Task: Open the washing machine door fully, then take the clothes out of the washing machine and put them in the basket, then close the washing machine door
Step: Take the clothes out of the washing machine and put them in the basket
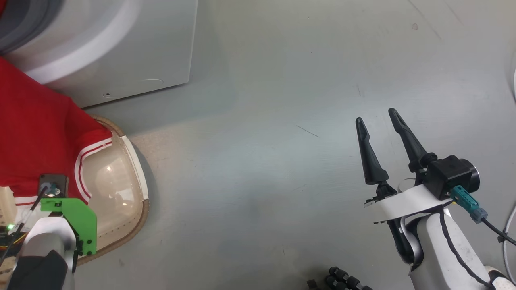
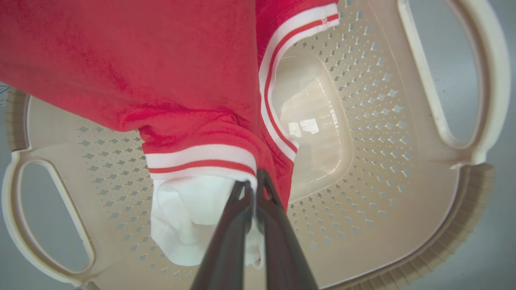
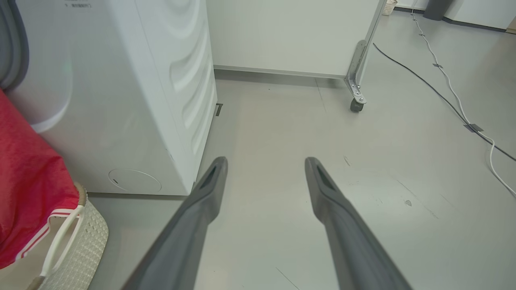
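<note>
The red clothes [image 2: 161, 72] with white striped trim hang over the cream basket [image 2: 363, 100], lower folds inside it. My left gripper [image 2: 254, 183] is shut on the clothes at the white hem. In the head view the clothes [image 1: 36, 137] drape from the washing machine [image 1: 133, 44] over the basket [image 1: 137, 169], with my left wrist's green bracket [image 1: 72, 217] above it. My right gripper [image 1: 375, 115] stands open over bare floor, holding nothing. Its wrist view shows the right gripper [image 3: 266, 161], the washing machine [image 3: 121, 100], clothes [image 3: 28, 181] and basket [image 3: 80, 233]. The washing machine door is partly in view.
Grey floor [image 1: 262, 161] stretches to the right of the machine and basket. A white panel on a caster [image 3: 356, 102] stands behind, and cables [image 3: 443, 76] run along the floor at the right. A cable [image 1: 508, 237] lies near my right arm.
</note>
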Tool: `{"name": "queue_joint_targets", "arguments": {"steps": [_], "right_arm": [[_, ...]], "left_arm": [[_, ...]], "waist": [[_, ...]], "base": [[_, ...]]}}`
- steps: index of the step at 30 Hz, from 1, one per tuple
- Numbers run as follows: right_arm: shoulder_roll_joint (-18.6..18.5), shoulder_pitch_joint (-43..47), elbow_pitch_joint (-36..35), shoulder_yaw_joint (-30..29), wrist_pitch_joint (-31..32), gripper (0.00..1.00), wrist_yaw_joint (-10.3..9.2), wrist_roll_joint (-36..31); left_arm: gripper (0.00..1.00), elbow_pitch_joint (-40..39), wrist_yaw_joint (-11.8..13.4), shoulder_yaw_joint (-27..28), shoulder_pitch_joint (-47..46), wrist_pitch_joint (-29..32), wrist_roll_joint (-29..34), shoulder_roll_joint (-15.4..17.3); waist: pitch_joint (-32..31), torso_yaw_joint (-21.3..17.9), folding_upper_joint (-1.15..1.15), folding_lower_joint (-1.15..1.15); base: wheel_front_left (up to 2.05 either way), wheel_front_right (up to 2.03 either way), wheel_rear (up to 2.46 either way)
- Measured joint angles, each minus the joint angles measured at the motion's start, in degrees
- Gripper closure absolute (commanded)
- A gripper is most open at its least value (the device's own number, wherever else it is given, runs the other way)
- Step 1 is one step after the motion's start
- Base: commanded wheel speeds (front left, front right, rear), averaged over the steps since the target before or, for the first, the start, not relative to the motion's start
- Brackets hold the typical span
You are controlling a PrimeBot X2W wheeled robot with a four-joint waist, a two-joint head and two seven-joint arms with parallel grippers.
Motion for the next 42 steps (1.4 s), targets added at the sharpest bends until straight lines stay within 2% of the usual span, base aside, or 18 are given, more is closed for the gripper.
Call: {"name": "queue_joint_targets", "arguments": {"steps": [1, 2, 3, 19, 30, 42], "right_arm": [[0.0, -0.15, 0.01, -0.02, 0.0, 0.0, 0.0, 0.03], [0.01, -0.37, 0.01, -0.04, 0.0, 0.0, 0.0, 0.29], [0.01, -0.6, 0.0, -0.08, 0.0, 0.0, -0.01, 0.57], [0.08, -0.81, 0.82, -1.14, 0.0, 0.0, -0.58, 0.89], [0.07, -0.79, 1.63, -2.37, 0.0, 0.0, -0.59, 0.7], [-0.22, 0.14, 2.75, -3.21, 0.0, 0.0, -0.59, -0.26]], "left_arm": [[0.62, 0.44, 0.01, 0.02, -0.12, -0.01, 0.0, 0.0], [0.26, 0.81, 0.07, 0.05, -0.2, -0.05, 0.0, 0.0], [0.0, 1.02, 0.37, 0.09, -0.23, -0.37, 0.0, 0.0], [0.0, 5.01, 0.93, 1.53, -2.05, -4.98, -2.41, -2.1], [0.0, 4.71, 0.24, 1.68, -3.66, -12.36, -3.54, -3.98], [0.0, 3.39, -1.56, 0.51, -3.78, -21.43, -3.99, -5.58]], "waist": [[0.0, -0.06, 0.0, 0.0], [-0.03, -0.11, 0.0, 0.0], [-0.07, -0.15, 0.0, 0.0], [-3.29, 0.91, 0.0, 0.0], [-7.6, 2.93, 0.0, 0.0], [-13.79, 7.17, 0.0, 0.0]], "base": [[0.0, 0.0, 0.0], [0.0, 0.0, 0.0], [0.0, 0.0, 0.0], [0.0, 0.0, 0.0], [0.0, 0.0, 0.0], [0.0, 0.0, 0.0]]}}
